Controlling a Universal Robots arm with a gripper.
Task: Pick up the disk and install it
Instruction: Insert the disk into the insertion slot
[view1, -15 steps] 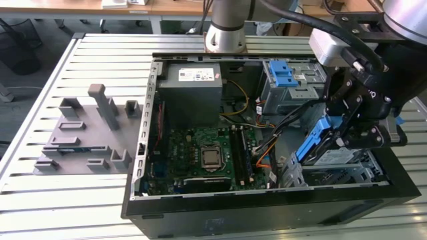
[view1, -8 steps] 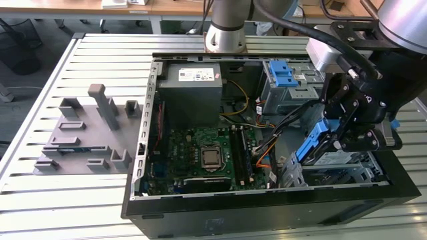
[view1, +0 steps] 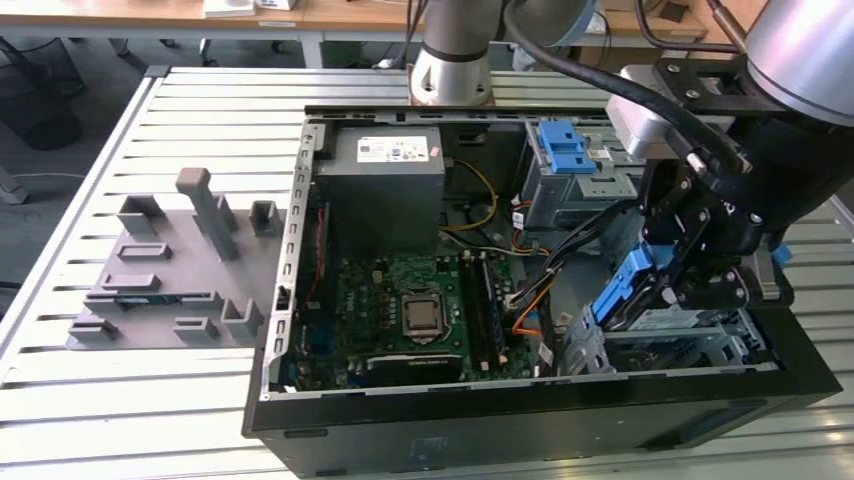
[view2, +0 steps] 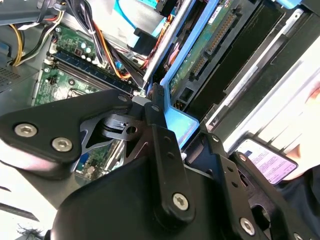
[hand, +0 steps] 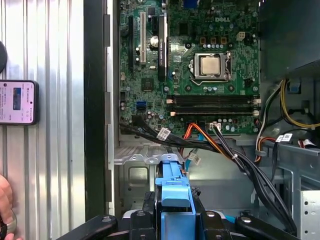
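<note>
The black end effector (view1: 705, 285) is clamped on the blue-framed silver disk (view1: 627, 290) (long axis tilted steeply downward) just above the grey metal drive cage (view1: 667, 352) at the exterior view's right.

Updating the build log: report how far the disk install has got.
Done: the disk is picked up, its blue carrier frame clamped in the gripper. In hand: it hangs tilted over the drive cage at the exterior view's right of the open computer case. Left: it is not yet seated flat in the cage.
</note>
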